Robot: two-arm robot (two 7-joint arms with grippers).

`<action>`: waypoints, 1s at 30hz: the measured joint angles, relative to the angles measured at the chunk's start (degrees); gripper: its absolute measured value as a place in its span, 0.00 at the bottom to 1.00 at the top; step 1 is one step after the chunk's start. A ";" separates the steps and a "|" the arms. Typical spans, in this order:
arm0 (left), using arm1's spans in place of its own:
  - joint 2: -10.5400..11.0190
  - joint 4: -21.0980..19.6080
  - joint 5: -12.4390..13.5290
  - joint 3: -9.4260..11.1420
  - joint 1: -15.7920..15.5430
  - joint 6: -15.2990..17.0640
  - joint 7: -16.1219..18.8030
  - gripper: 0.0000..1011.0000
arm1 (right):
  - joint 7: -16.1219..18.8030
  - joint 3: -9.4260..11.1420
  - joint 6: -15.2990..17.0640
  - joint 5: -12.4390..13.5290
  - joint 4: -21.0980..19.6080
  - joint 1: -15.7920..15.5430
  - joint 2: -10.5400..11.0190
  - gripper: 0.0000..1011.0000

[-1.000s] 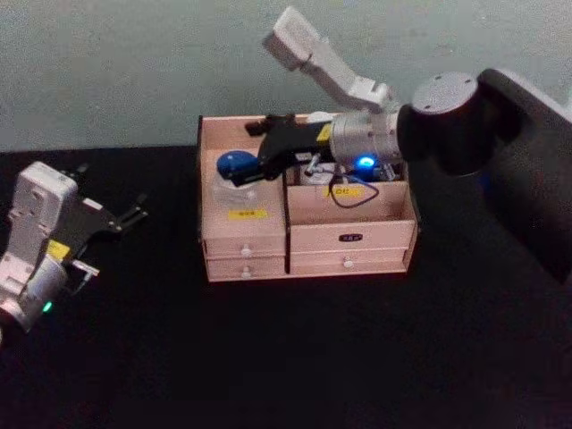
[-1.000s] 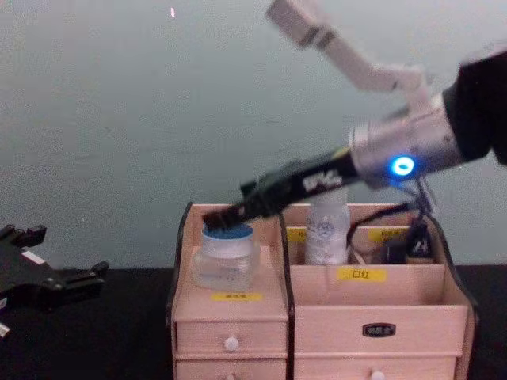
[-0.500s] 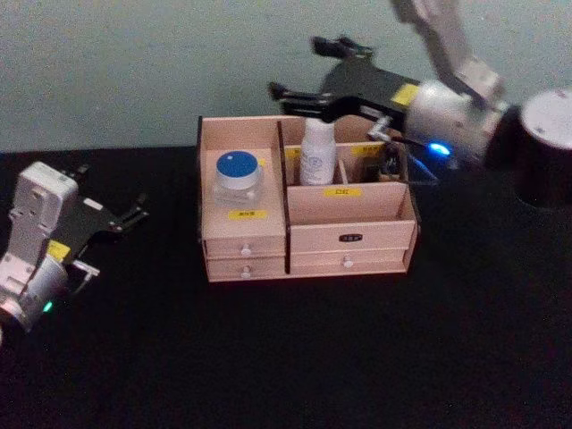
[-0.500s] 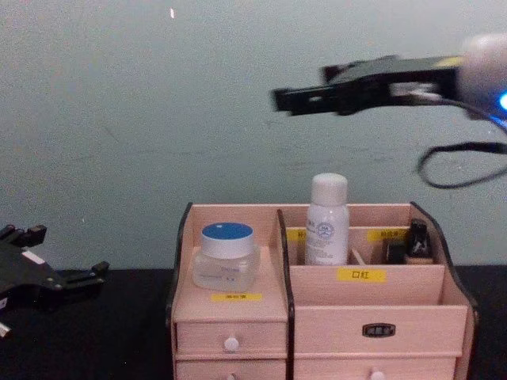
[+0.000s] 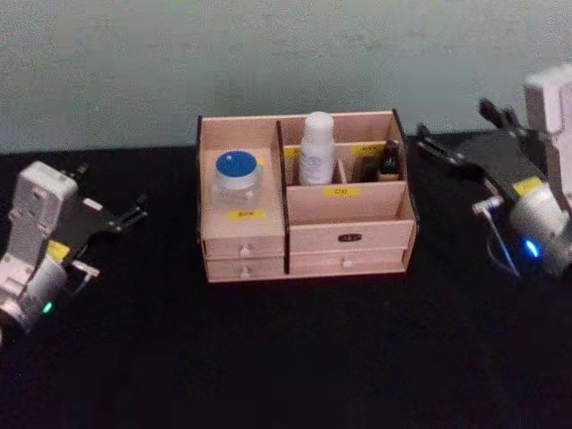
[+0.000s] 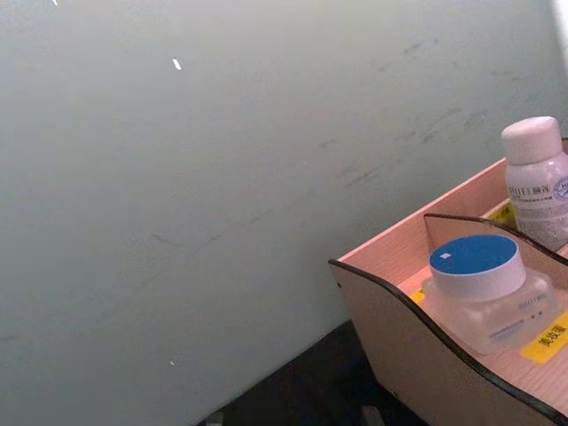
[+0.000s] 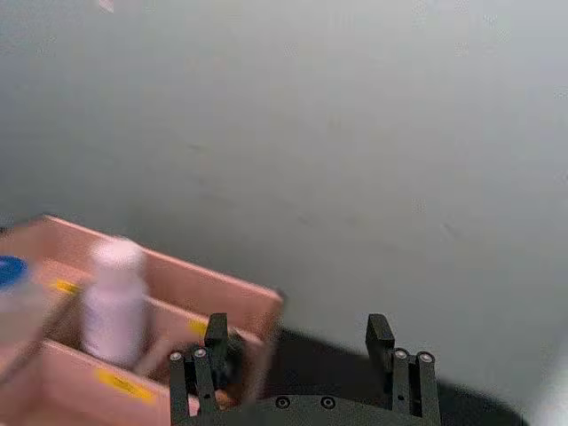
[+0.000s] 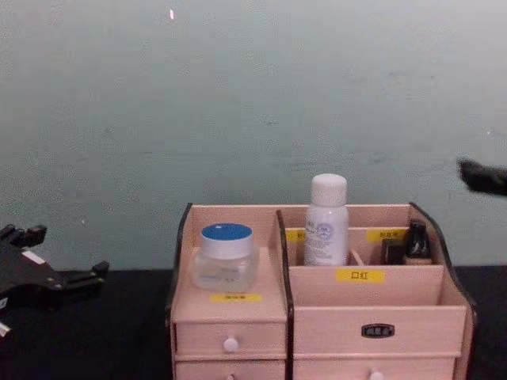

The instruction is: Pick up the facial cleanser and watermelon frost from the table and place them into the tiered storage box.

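- Head view: we see the tiered storage box (image 5: 304,198) — a light pinkish wooden organiser with dark side edges, yellow labels and white-knobbed drawers — on the black table (image 5: 295,357). The clear squat jar with a blue lid (image 5: 236,176) sits in its left compartment, and the white capped bottle (image 5: 316,148) stands upright in a rear compartment to the right of it.
- What has just changed: a second ago the right gripper (image 5: 460,138) was over the left compartment at the jar; half a second ago it had lifted above the box; now it is pulled back to the right of the box, well apart from it, black fingers spread and holding nothing.
- We judge from this that both items are placed and the task is essentially finished — only parking the arm may be left.
- The left gripper (image 5: 125,214) is parked at the left of the table, fingers apart and empty, unmoved over that second.
- Hard to make out: which container is the cleanser and which the watermelon frost, since the labels are unreadable. A small dark item (image 5: 390,159) in the far right rear compartment we cannot identify. In the chest view, the right arm is cut off at the edge.
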 joint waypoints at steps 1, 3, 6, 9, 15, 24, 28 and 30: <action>0.00 0.00 0.00 0.00 0.00 0.00 0.00 0.99 | 0.00 0.00 0.00 0.00 0.00 0.00 0.00 0.99; 0.00 0.00 0.00 0.00 0.00 0.00 0.00 0.99 | -2.38 1.16 -0.47 -0.53 0.81 -1.77 -1.08 0.99; 0.00 0.00 0.00 0.00 0.00 0.00 0.00 0.99 | -4.34 2.39 -1.02 -0.89 2.40 -3.16 -2.55 0.99; 0.00 0.00 0.00 0.00 0.00 0.00 0.00 0.99 | -5.21 3.25 -1.17 -1.06 3.72 -3.62 -3.57 0.99; 0.00 0.00 0.00 0.00 0.00 0.00 0.00 0.99 | -5.16 4.16 -0.63 -1.11 6.69 -3.39 -4.99 0.99; 0.00 0.00 0.00 0.00 0.00 0.00 0.00 0.99 | -3.68 4.24 0.89 -0.91 8.49 -2.62 -5.57 0.99; 0.00 0.00 0.00 0.00 0.00 0.00 0.00 0.99 | -3.73 4.22 0.82 -0.89 8.40 -2.64 -5.56 0.99; 0.00 0.00 0.00 0.00 0.00 0.00 0.00 0.99 | -3.76 4.22 0.78 -0.88 8.36 -2.65 -5.56 0.99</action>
